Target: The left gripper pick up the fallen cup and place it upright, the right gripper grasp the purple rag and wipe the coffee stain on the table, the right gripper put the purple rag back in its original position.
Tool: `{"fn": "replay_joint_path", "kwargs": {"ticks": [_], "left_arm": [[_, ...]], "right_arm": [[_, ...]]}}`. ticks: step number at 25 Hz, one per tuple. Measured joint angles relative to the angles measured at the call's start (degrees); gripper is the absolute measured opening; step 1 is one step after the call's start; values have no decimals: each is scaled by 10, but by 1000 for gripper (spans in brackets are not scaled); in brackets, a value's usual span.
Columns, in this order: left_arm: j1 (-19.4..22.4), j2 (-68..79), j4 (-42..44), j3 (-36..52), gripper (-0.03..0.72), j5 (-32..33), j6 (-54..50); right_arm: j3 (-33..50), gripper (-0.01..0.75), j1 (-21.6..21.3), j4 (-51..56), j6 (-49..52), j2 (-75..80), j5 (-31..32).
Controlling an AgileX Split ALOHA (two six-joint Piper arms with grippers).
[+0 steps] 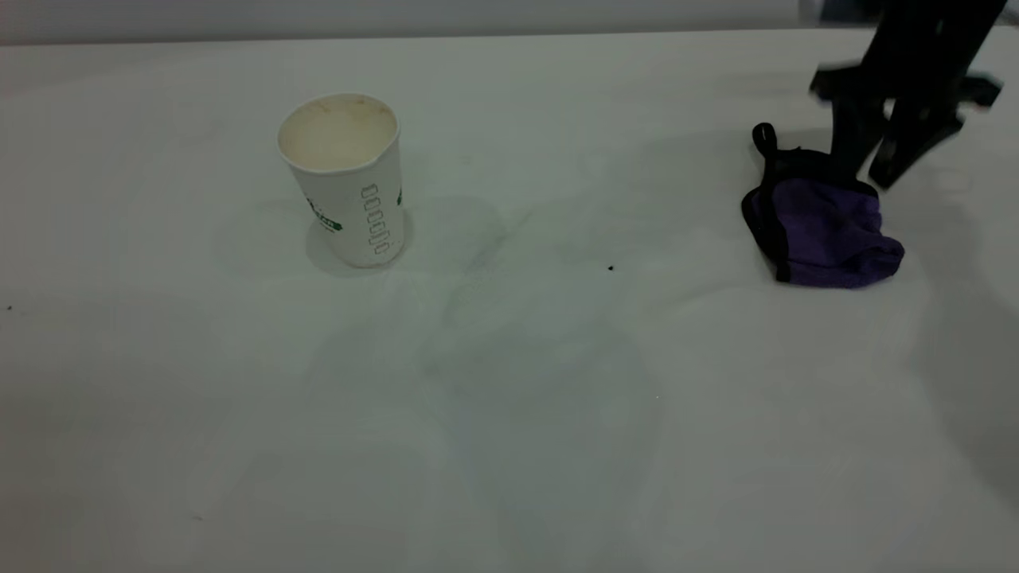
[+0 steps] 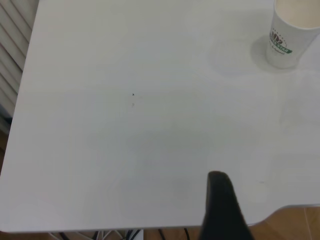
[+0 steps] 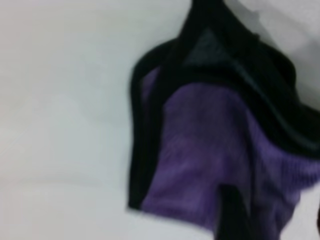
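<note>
The cup (image 1: pixel 350 179) stands upright on the white table (image 1: pixel 509 414) at the left, cream inside showing; it also shows in the left wrist view (image 2: pixel 292 32). The purple rag (image 1: pixel 820 219) lies crumpled on the table at the right, its black loop toward the back. My right gripper (image 1: pixel 864 177) is open, fingertips just above the rag's far edge. In the right wrist view the rag (image 3: pixel 200 150) fills the picture under the gripper (image 3: pixel 274 210). No coffee stain shows. Of my left gripper only one black finger (image 2: pixel 220 210) shows, over the table's edge, far from the cup.
A tiny black speck (image 1: pixel 611 268) lies on the table between cup and rag. Faint wiped smudges (image 1: pixel 549 374) mark the middle of the table. The table's edge (image 2: pixel 150 231) and the floor beyond show in the left wrist view.
</note>
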Motion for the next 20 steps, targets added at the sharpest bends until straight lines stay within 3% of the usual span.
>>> {"fn": "replay_joint_path", "kwargs": {"ticks": [6, 11, 20], "left_arm": [[0, 0, 0, 0, 524, 0, 0], [0, 0, -1, 0, 524, 0, 0], [0, 0, -2, 0, 524, 0, 0]], "right_arm": [[1, 498, 0, 21, 0, -92, 105], [20, 464, 0, 35, 1, -185, 116], [220, 430, 0, 38, 8, -445, 122]]}}
